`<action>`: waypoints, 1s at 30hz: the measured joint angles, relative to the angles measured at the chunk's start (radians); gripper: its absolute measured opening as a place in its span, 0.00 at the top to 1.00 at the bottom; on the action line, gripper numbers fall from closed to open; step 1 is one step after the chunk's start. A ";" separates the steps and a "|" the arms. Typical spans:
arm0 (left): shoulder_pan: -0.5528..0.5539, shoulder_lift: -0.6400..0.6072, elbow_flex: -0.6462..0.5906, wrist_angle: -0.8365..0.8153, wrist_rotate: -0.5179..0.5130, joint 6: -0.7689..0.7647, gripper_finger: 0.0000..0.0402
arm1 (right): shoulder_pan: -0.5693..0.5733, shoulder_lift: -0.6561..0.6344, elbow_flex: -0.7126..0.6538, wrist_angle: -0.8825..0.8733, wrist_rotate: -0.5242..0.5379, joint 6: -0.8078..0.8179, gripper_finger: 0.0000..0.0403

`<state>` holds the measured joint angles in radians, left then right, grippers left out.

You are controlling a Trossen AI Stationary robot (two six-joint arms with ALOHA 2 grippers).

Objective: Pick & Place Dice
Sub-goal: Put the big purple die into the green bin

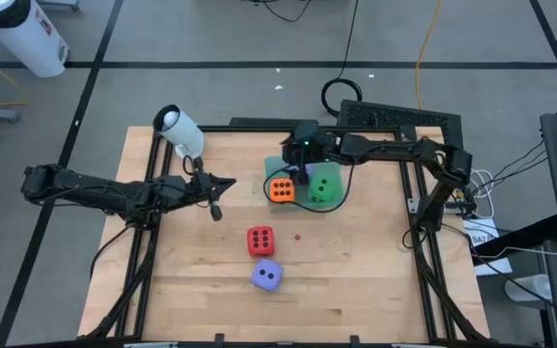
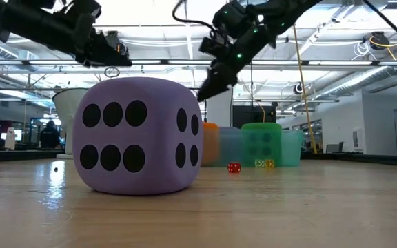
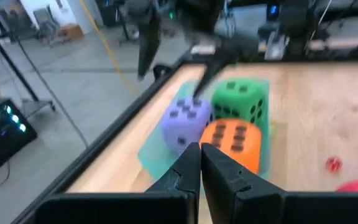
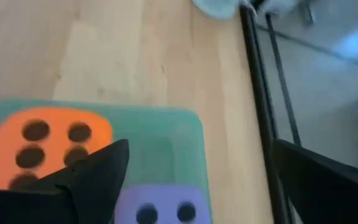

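An open translucent green box (image 1: 309,200) lies at the table's far middle. In it rest three dice: orange (image 1: 280,189), green (image 1: 324,184) and lavender (image 3: 185,118). My right gripper (image 4: 201,149) hangs open just above the lavender die (image 4: 160,210), with one finger on either side and neither touching it. A red die (image 1: 261,240) and a second lavender die (image 1: 267,276) sit on the bare wood nearer the front; the second one (image 2: 140,134) fills the low view. My left gripper (image 3: 201,165) hovers shut to the left of the box, pointing at it.
A white cylindrical device (image 1: 178,130) stands at the table's far left corner. A tiny red cube (image 1: 297,235) lies to the right of the red die. Black frame rails (image 1: 424,261) border the wood. Bare wood stretches along the front and right.
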<state>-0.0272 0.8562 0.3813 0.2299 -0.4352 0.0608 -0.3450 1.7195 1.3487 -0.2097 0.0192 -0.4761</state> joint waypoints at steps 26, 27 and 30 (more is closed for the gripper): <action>0.338 0.501 0.027 0.214 0.343 -0.276 0.98 | -0.151 -0.029 -0.024 -0.424 -0.025 0.259 0.98; 0.346 0.516 0.036 0.217 0.353 -0.279 0.99 | -0.154 -0.023 -0.035 -0.407 -0.025 0.259 0.98; 0.358 0.563 0.062 0.211 0.358 -0.284 0.99 | -0.159 0.003 -0.071 -0.381 -0.027 0.275 1.00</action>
<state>0.3312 1.4190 0.4436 0.4406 -0.0773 -0.2234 -0.5038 1.7230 1.2774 -0.5910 -0.0079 -0.2015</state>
